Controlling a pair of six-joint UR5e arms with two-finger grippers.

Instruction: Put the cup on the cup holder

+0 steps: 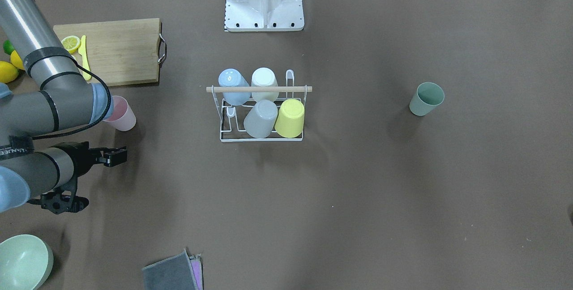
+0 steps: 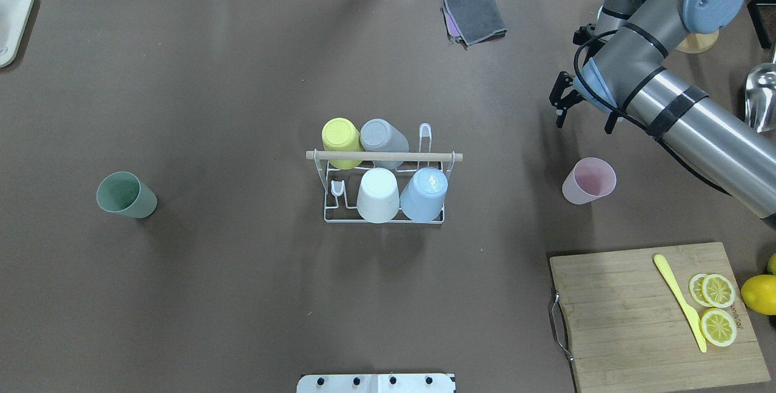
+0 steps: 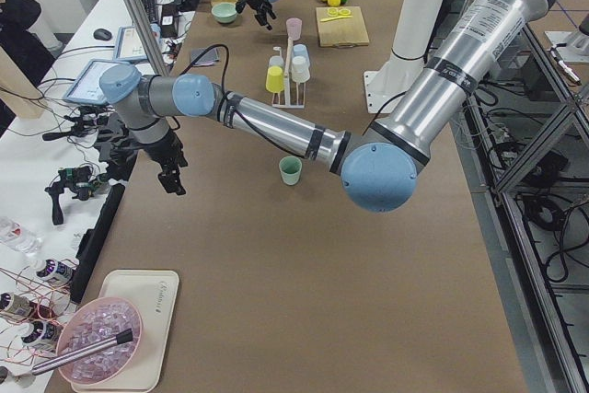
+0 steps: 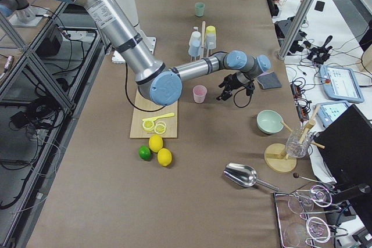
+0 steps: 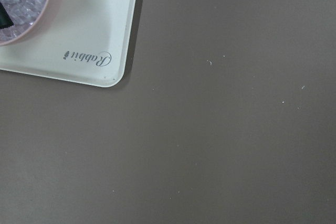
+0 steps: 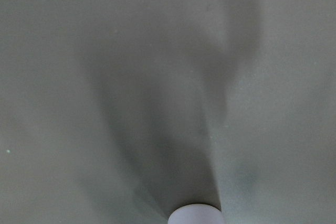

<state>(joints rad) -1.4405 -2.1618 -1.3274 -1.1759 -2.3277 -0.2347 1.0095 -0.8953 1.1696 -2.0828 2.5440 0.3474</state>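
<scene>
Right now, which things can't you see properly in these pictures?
Left end effector: shows only in the exterior left view, small but open.
Pink cup: front-facing view, partly hidden behind the right arm.
Right wrist view: blurred grey; a pale round thing is cut off by the bottom edge.
Pink bowl: left wrist view, cut by the corner.

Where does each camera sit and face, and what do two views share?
Front-facing: across the table, down on the cup holder; right arm at left.
Overhead: behind the base, looking down; right arm at right.
Exterior left: left end; left arm near.
Exterior right: right end; right arm near.
Left wrist: beside a white tray; no fingers.
Right wrist: over the table; no fingers.
Front-facing and overhead share the green cup.
</scene>
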